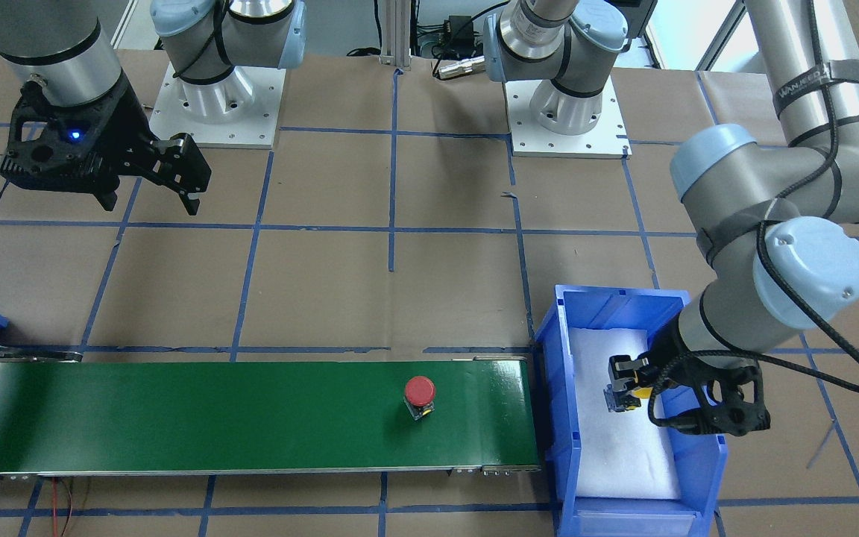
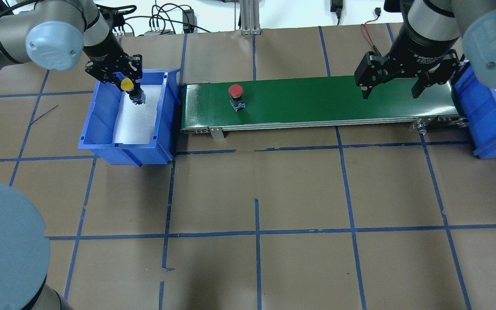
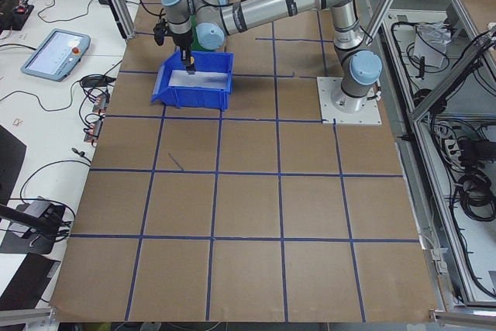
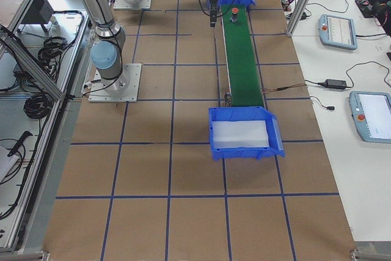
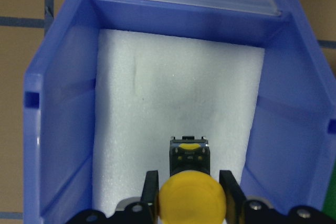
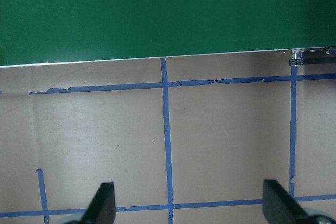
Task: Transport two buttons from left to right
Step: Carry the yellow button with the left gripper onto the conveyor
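The yellow button (image 5: 191, 199) is held between the fingers of my left gripper (image 2: 128, 88), which is shut on it above the left blue bin (image 2: 127, 153), over the white foam liner (image 5: 178, 93). In the front view the left gripper (image 1: 627, 388) holds it above the bin (image 1: 560, 358). The red button (image 2: 235, 91) stands upright on the green conveyor belt (image 2: 317, 101) near its left-bin end; it also shows in the front view (image 1: 420, 391). My right gripper (image 2: 390, 92) hangs open and empty over the table beside the belt's other end; the right wrist view shows the right gripper (image 6: 190, 208) spread wide.
A second blue bin (image 2: 489, 120) with white foam sits at the belt's right end; in the right side view this bin (image 4: 244, 150) holds nothing. The table is brown paper with blue tape lines (image 2: 256, 232). Both arm bases (image 1: 221, 104) stand behind the belt.
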You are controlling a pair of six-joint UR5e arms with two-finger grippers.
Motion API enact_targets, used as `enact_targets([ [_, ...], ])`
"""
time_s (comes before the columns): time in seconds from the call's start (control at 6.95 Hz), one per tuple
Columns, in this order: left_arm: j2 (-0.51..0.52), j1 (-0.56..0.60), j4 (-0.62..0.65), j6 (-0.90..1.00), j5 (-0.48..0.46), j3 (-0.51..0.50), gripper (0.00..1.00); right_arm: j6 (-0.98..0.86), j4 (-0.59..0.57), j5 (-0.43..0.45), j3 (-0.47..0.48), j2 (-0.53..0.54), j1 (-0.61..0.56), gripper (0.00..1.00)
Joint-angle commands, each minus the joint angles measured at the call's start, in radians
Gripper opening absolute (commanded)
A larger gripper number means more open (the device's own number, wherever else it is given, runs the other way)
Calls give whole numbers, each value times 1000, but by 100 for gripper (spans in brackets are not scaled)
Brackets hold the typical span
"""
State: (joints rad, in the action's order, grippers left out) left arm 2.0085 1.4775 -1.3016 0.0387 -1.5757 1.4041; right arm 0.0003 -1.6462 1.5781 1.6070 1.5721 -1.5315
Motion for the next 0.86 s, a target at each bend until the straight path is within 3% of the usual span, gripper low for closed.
enact_targets([
  [0.0,-22,130,-30,-124,-69,-31,32,-8,-4,3,-2,0,1,100],
  [0.29,-13,179,-74,-179,-64,-71,32,-2,-3,2,-1,0,-7,100],
  [0.72,41,211,-21,-241,-63,-74,32,-5,-3,2,-1,0,-1,100],
])
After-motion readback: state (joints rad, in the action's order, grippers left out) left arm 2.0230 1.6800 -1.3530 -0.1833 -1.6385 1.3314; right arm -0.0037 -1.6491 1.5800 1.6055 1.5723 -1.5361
